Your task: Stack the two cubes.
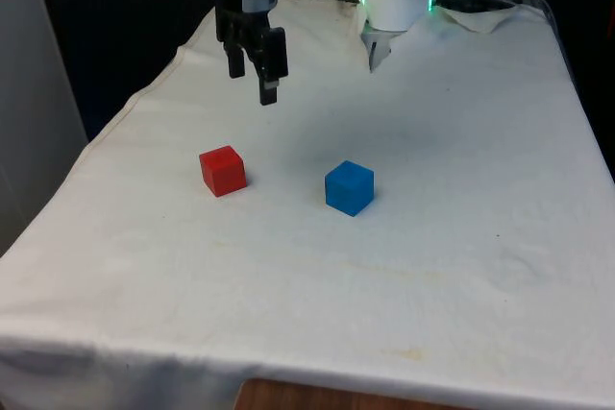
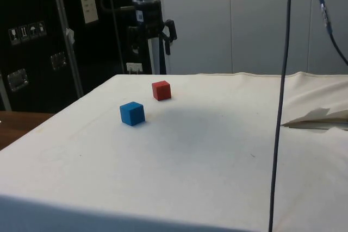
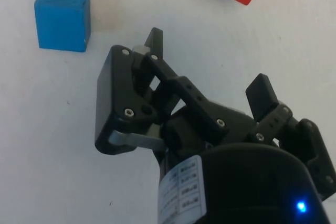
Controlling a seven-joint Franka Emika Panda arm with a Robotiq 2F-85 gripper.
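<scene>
The blue cube (image 1: 349, 187) and red cube (image 1: 223, 170) sit apart on the cloth (image 1: 404, 266); nothing stacked yet; the gripper (image 1: 252, 72) hangs above, open, empty.

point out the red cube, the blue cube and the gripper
red cube (image 1: 223, 171), front view, on its front face
blue cube (image 1: 348, 188), front view, on its front face
gripper (image 1: 252, 86), front view, midway between the fingertips
</scene>
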